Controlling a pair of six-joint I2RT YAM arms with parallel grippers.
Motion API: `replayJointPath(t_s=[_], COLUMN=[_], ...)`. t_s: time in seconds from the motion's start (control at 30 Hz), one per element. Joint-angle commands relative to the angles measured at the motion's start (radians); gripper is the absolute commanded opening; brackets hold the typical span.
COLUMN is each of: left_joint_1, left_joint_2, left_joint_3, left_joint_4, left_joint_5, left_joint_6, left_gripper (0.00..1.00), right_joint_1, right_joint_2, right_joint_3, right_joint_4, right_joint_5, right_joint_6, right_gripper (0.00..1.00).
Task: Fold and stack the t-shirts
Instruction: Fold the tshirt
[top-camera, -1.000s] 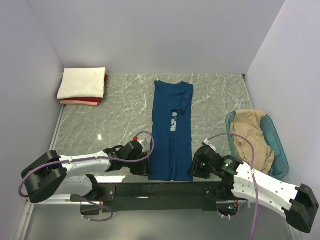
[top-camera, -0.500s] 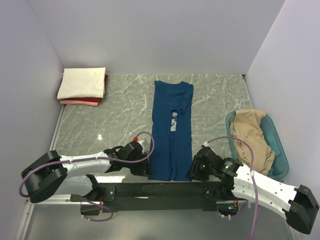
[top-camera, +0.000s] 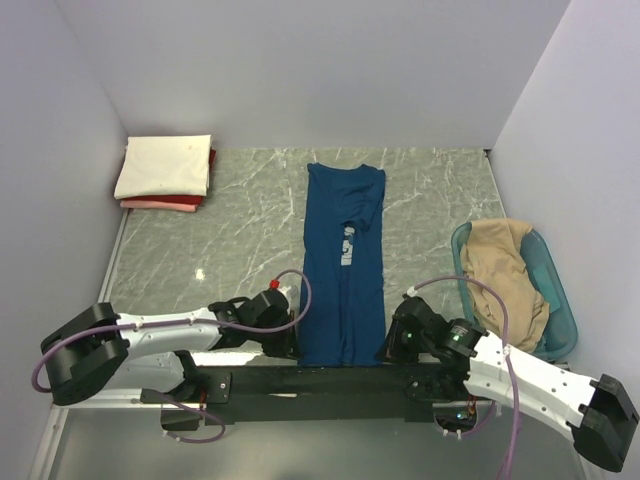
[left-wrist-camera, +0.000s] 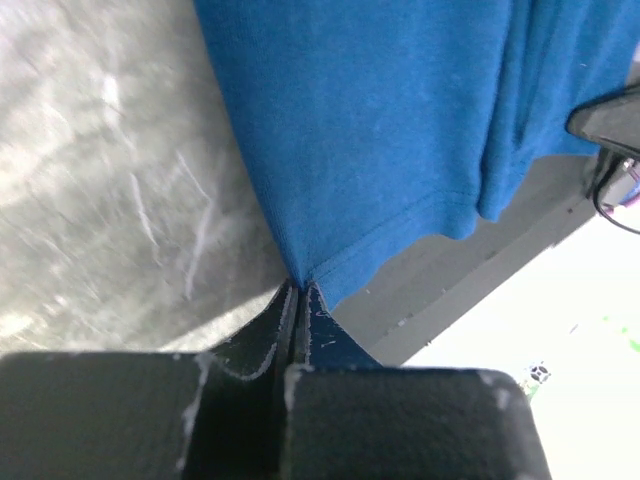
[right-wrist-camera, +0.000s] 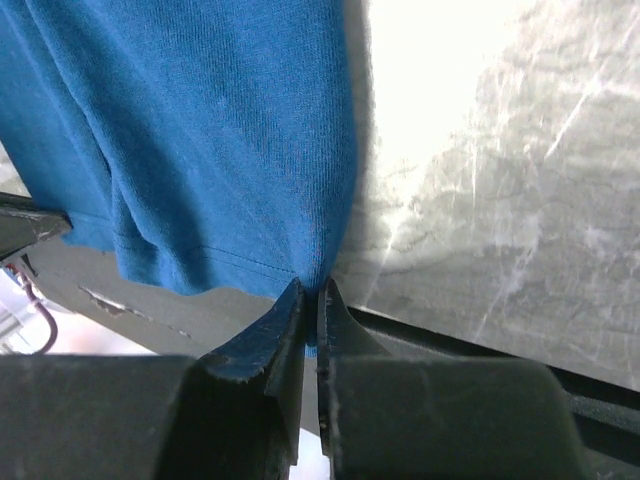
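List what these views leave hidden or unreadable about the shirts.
Top view: the print on the blue t-shirt is partly folded under, too small to read.
Top view: the cream t-shirt covers the stack; count beneath unclear.
Top view: the tan t-shirt hides the inside of the teal tub.
Wrist views: the left gripper and right gripper cover the pinched hem corners.

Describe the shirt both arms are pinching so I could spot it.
On the grey marble table, a long strip runs down the middle toward the arms: the blue t-shirt, its near corners pinched by the left gripper and right gripper. Only it is dark blue; the folded stack is cream-topped, the tan shirt sits in a tub.
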Motion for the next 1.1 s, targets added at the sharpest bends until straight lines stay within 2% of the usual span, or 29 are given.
replayJointPath(t_s=[0.0,0.2,0.3,0.4,0.47,0.63,0.8,1.07], left_joint_1=[-0.025,-0.036,0.01,0.097,0.131,0.231,0.338,0.432], left_joint_2=[-0.052,-0.12,-0.106,-0.065,-0.017,0.12,0.265,0.472], left_joint_3=[0.007,0.078,0.141,0.19,0.227,0.393,0.507,0.724], left_joint_4=[-0.023,-0.091,-0.12,-0.097,-0.079,-0.083,-0.042,-0.028], left_joint_5=[-0.011,-0.068,-0.097,-0.045,-0.023,-0.042,-0.034,-0.045], left_joint_6=[-0.035,-0.017,0.029,0.081,0.119,0.166,0.146,0.111], left_gripper=[0.01,0.01,0.01,0.01,0.01,0.01,0.01,0.01], right_joint_1=[-0.004,-0.004,-0.006,-0.032,-0.094,-0.265,-0.389,-0.541], right_joint_2=[-0.037,-0.115,-0.03,0.064,0.15,0.309,0.481,0.681], right_joint_3=[-0.007,0.082,0.189,0.295,0.338,0.444,0.554,0.659], right_joint_4=[-0.062,-0.113,-0.105,-0.09,-0.075,0.062,0.137,0.224], right_joint_5=[-0.028,0.014,0.082,0.126,0.169,0.134,0.107,0.03], right_joint_6=[-0.025,-0.045,-0.087,-0.158,-0.224,-0.359,-0.419,-0.48], right_gripper=[0.01,0.0,0.0,0.0,0.0,0.0,0.0,0.0])
